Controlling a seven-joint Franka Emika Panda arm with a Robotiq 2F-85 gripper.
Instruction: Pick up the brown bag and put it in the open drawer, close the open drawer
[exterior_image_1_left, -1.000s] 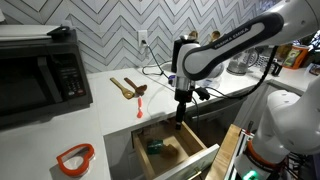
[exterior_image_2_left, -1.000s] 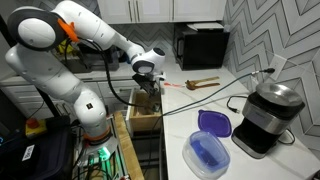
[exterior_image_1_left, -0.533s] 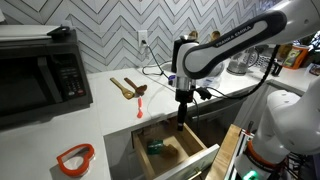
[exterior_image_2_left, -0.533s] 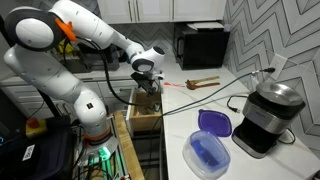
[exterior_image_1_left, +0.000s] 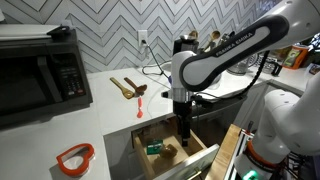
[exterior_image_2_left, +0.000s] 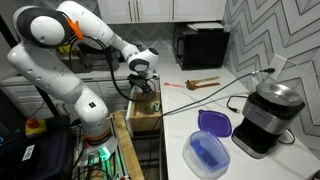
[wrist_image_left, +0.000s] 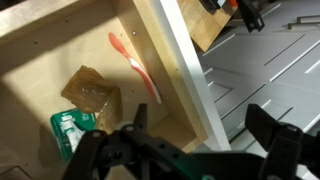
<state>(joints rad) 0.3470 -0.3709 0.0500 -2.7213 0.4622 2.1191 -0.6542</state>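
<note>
The brown bag (wrist_image_left: 92, 90) lies crumpled on the floor of the open wooden drawer (wrist_image_left: 185, 70), next to a green packet (wrist_image_left: 70, 128) and a thin red utensil (wrist_image_left: 135, 65). In an exterior view the bag (exterior_image_1_left: 169, 151) shows as a brown patch in the drawer (exterior_image_1_left: 200, 158). My gripper (wrist_image_left: 205, 135) is open and empty, with its fingers spread over the drawer's white front edge. In both exterior views the gripper (exterior_image_1_left: 185, 130) (exterior_image_2_left: 148, 92) hangs low at the drawer (exterior_image_2_left: 145, 118), apart from the bag.
A black microwave (exterior_image_1_left: 40, 75) stands on the white counter. Wooden spoons (exterior_image_1_left: 125, 87) lie behind the drawer and a red ring-shaped cutter (exterior_image_1_left: 75, 157) near the counter's front. A blue lidded container (exterior_image_2_left: 208, 150) and a coffee machine (exterior_image_2_left: 262, 115) sit further along.
The gripper has moved level toward the drawer's front part. The bag and the other things in the drawer have not moved.
</note>
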